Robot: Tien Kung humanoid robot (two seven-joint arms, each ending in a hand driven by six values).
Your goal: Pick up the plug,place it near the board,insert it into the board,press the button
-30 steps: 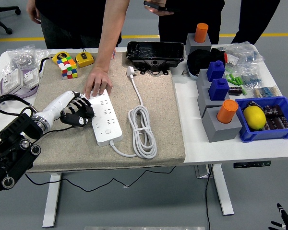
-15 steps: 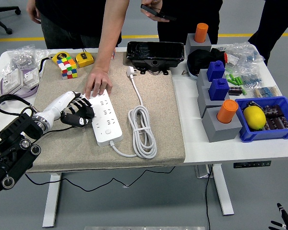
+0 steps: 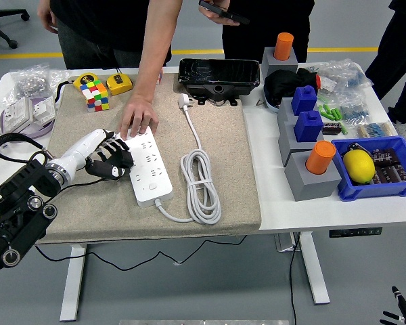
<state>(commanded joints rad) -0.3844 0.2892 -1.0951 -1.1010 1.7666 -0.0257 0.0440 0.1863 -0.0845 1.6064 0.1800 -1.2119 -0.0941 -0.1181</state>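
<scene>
Not much going on between shots: the robot's left hand (image 3: 109, 162) has stayed put, at the left edge of the power strip (image 3: 147, 167). At the far side the phone (image 3: 223, 12) got tilted and shifted, and the person at the top right (image 3: 402, 47) stepped off toward the right edge.

I see a Rubik's cube (image 3: 96, 94) beside a yellow tape measure (image 3: 119, 84), and a lemon (image 3: 358, 166) in a blue bin (image 3: 393, 185).
</scene>
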